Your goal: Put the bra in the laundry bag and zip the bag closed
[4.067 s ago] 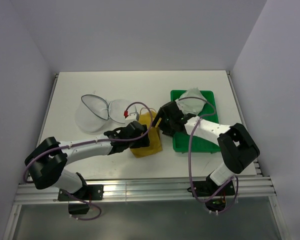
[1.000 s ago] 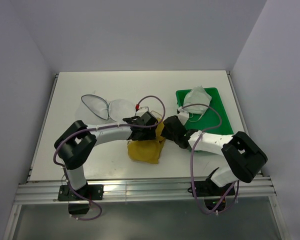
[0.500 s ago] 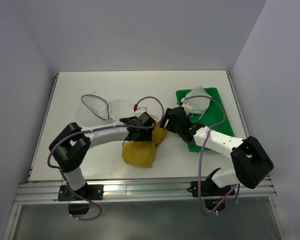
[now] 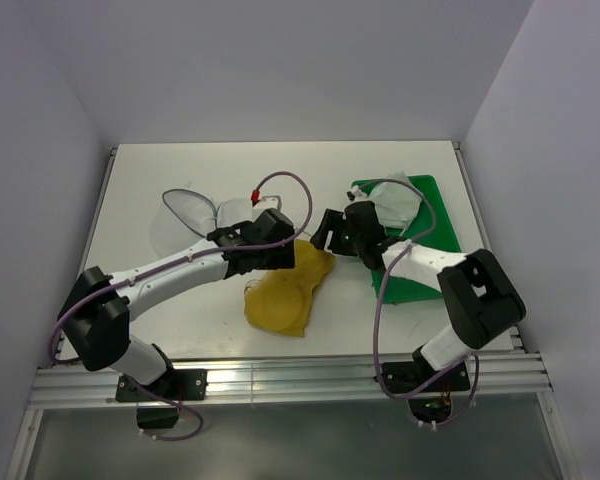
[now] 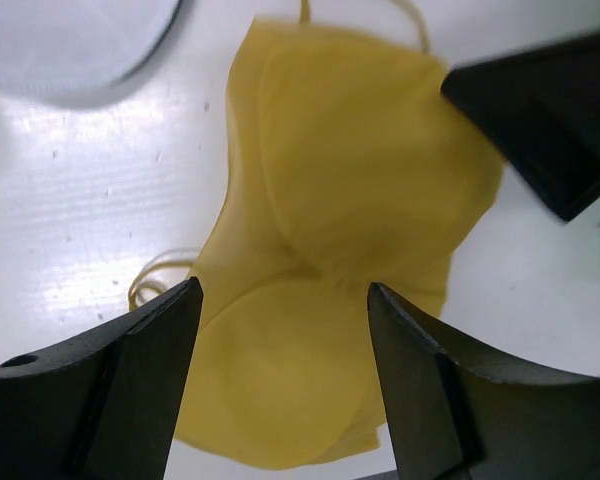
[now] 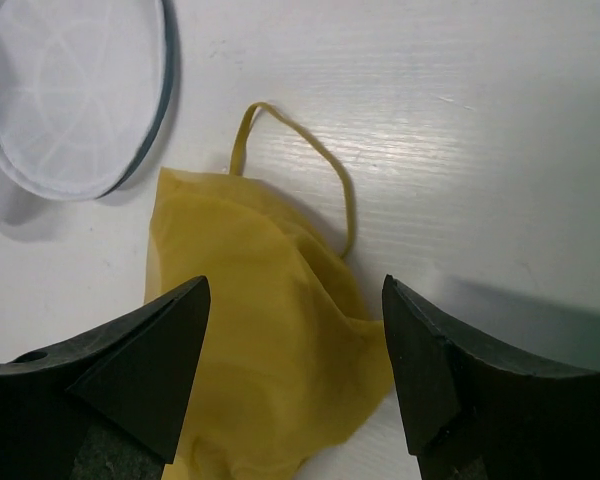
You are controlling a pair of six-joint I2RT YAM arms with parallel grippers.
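The mustard-yellow bra [image 4: 283,292] lies spread on the white table in front of both arms, with a thin strap looped toward the back. My left gripper [image 4: 288,254] hovers over its back left edge, open and empty; in the left wrist view [image 5: 285,335] the bra [image 5: 330,240] shows between the fingers. My right gripper [image 4: 323,236] is open and empty just above the bra's back right corner; the right wrist view [image 6: 295,345] shows the bra [image 6: 260,340] below it. The laundry bag [image 4: 195,212] lies open in two halves at the back left, also visible in the wrist views [image 6: 70,90] [image 5: 70,40].
A green tray [image 4: 425,272] sits at the right, partly under my right arm, with a white-grey garment [image 4: 395,203] at its back end. The enclosure walls stand to the left, right and back.
Both grippers have come off the bra and pulled back; it has settled flat on the table. The left gripper moved left and back, the right gripper back.
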